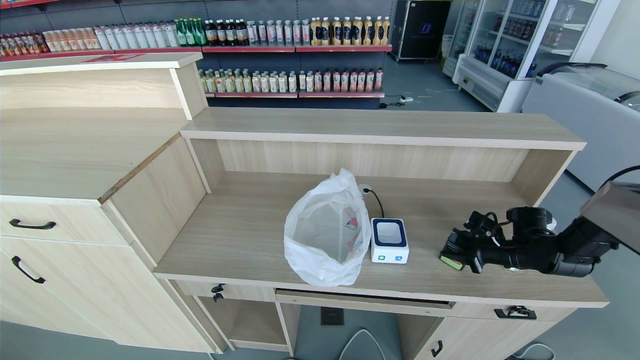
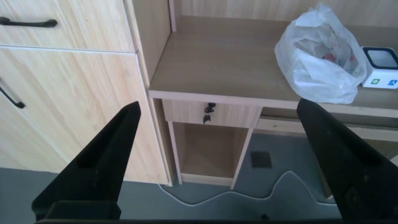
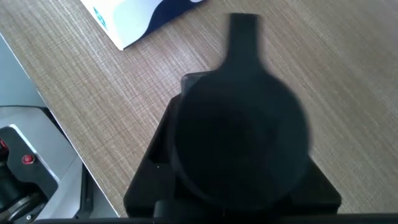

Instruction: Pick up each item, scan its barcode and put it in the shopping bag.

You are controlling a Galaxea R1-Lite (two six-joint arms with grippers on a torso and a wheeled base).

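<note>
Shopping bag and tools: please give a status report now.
Left tool open, empty, off counter. Right tool above counter. Shopping bag open, upright, beside scanner. Scanner between right tool and bag.

**Head view.** Mounted high, facing forward and down across the surface (image 1: 240, 235) from middle distance. Store shelves (image 1: 295, 50) fill the far background.

**Left wrist view.** Set above counter height, off the surface's front left corner and well back from it. It faces the drawer front (image 2: 211, 113) and the front edge. The left pincer (image 2: 217, 106), spread wide, frames the scene.

**Right wrist view.** Very close above the surface, facing down at the wood grain. A dark rounded mass (image 3: 239, 143), possibly that arm's own hardware, blocks the centre.

**Shared ground.** The head and left wrist views both take in the shopping bag (image 1: 325, 230) and the scanner (image 1: 389, 240) just beside it. The right wrist view catches one corner of the scanner.
</note>
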